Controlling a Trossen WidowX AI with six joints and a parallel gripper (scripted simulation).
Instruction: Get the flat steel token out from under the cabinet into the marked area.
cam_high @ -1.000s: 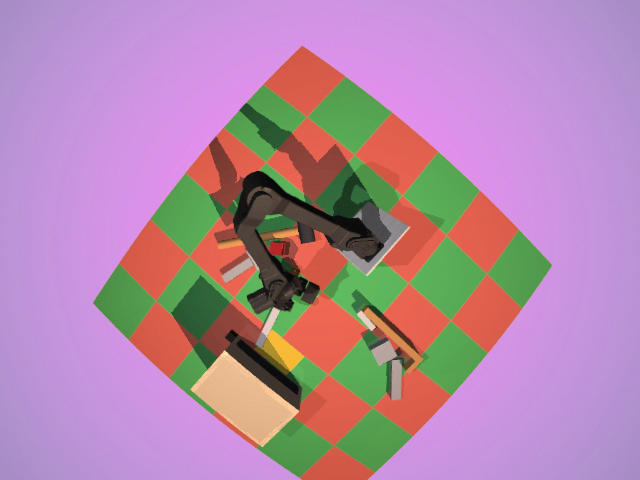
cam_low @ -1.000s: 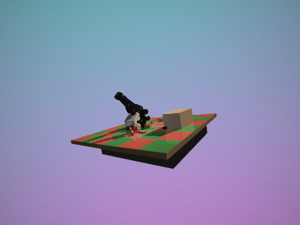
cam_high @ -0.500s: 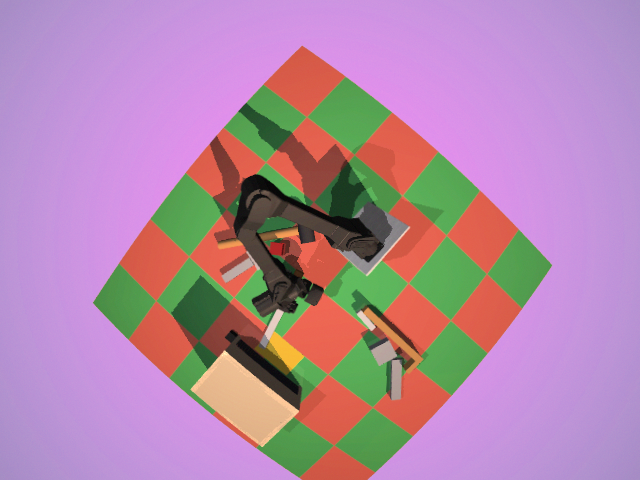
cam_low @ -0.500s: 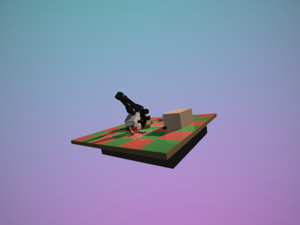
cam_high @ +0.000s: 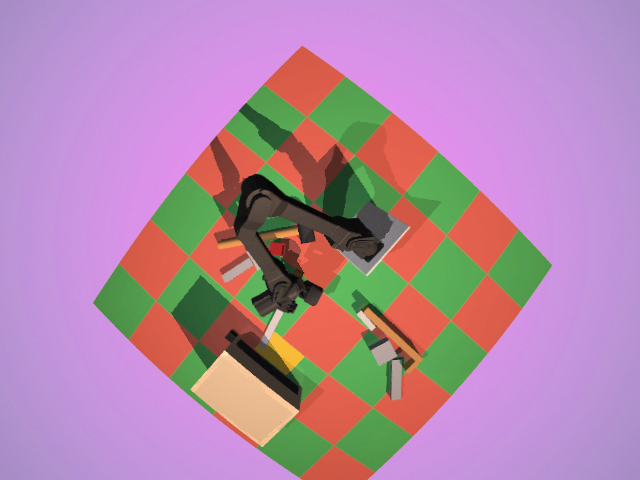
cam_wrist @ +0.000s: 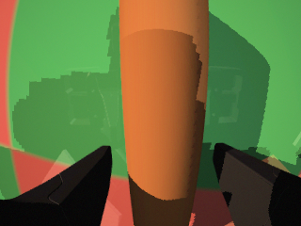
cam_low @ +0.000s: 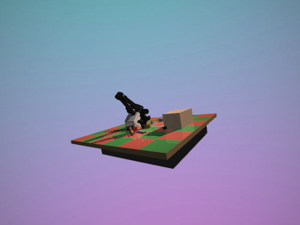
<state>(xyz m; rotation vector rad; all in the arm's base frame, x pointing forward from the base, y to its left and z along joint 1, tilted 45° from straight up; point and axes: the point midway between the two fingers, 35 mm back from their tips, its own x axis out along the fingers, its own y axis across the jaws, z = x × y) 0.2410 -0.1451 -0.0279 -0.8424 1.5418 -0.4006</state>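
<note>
The cabinet (cam_high: 245,400) (cam_low: 172,119) stands at the lower left in the top view, with a dark slotted front. The yellow marked area (cam_high: 285,353) lies before it, partly in shadow. A tool with a thick orange handle (cam_low: 147,126) (cam_wrist: 160,104) lies on the table. Its pale shaft (cam_high: 273,325) runs toward the cabinet, its far end at the marked area's left edge. My gripper (cam_wrist: 164,153) (cam_low: 143,125) is open, low around the handle, with a gap on both sides. In the top view the arm hides the fingertips. I cannot make out the token.
A red cube (cam_high: 277,248) (cam_low: 134,128), an orange stick and a grey bar (cam_high: 236,270) lie behind the gripper. An orange bar (cam_high: 393,336), a grey block (cam_high: 383,351) and another grey bar (cam_high: 395,379) lie to the right. A small black block (cam_low: 164,127) is beside the cabinet.
</note>
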